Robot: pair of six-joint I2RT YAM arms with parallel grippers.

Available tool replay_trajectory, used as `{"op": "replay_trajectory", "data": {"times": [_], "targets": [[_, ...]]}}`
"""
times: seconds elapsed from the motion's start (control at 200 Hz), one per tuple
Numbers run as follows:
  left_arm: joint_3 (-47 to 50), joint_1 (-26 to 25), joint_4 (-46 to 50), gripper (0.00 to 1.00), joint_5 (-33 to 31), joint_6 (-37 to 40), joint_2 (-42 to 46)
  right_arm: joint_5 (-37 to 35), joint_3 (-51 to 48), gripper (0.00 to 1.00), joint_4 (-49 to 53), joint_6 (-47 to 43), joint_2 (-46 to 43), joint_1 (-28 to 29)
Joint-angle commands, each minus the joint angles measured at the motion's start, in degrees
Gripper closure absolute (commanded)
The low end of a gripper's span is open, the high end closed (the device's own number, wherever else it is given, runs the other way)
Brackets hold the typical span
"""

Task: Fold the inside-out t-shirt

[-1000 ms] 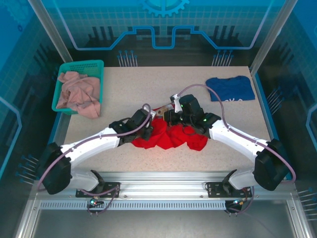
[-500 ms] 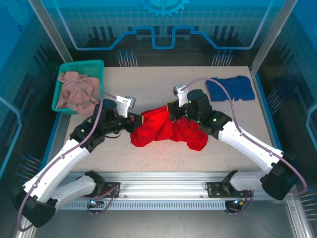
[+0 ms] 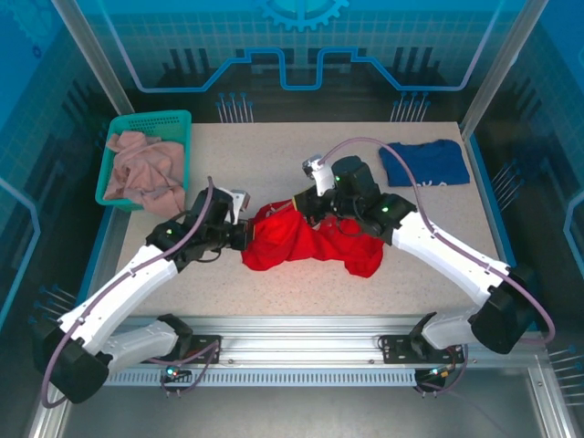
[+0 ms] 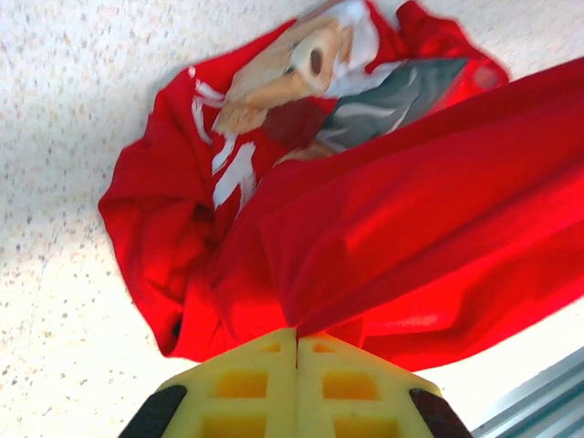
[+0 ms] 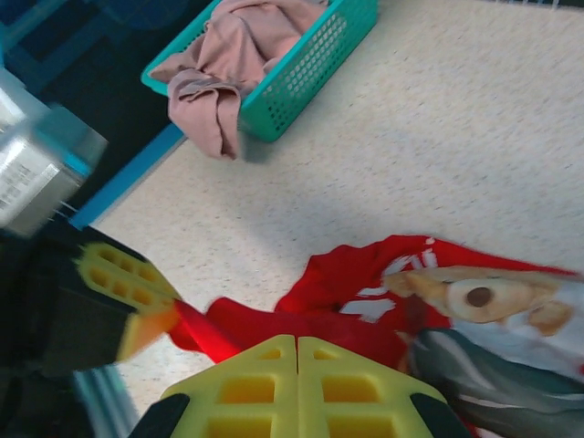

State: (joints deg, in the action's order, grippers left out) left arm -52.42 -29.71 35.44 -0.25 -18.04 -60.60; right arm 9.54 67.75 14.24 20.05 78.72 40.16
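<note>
The inside-out t-shirt (image 3: 306, 245) is a bright red crumpled heap at the table's middle, its white and orange print (image 4: 292, 68) facing up at the far side. My left gripper (image 3: 248, 235) is at the shirt's left end, its yellow jaws (image 4: 297, 334) shut on a gathered fold of red cloth. My right gripper (image 3: 304, 208) is over the shirt's upper edge, jaws (image 5: 297, 340) closed with red cloth (image 5: 347, 301) at their tips. A taut red band (image 4: 429, 173) runs between the two grippers. The left gripper's fingers (image 5: 128, 287) appear in the right wrist view, pinching the cloth's end.
A teal basket (image 3: 120, 125) holding a pale pinkish-beige garment (image 3: 141, 173) stands at the back left corner. A dark blue t-shirt (image 3: 424, 162) lies at the back right. The table's front rail (image 3: 301, 321) runs just below the red heap.
The left gripper pulled its end of the shirt leftward, then eased slightly further left and toward the front. The right gripper shifted a little left and up. The shirt is stretched wider between them.
</note>
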Motion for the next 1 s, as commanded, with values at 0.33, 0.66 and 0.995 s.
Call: {"op": "replay_trajectory", "data": {"times": [0.33, 0.66, 0.995], "targets": [[7.96, -1.34, -12.23, 0.58, 6.27, -4.23, 0.9, 2.11, -0.47, 1.0, -5.68, 9.4, 3.08, 1.64], [8.56, -8.05, -17.99, 0.38, 0.64, -0.76, 1.12, 1.53, 1.42, 1.0, -3.8, 10.07, 4.75, 1.59], [5.29, -9.31, -18.91, 0.38, -5.4, 0.89, -5.73, 1.23, 0.59, 1.0, -3.6, 9.94, 4.16, 1.59]]}}
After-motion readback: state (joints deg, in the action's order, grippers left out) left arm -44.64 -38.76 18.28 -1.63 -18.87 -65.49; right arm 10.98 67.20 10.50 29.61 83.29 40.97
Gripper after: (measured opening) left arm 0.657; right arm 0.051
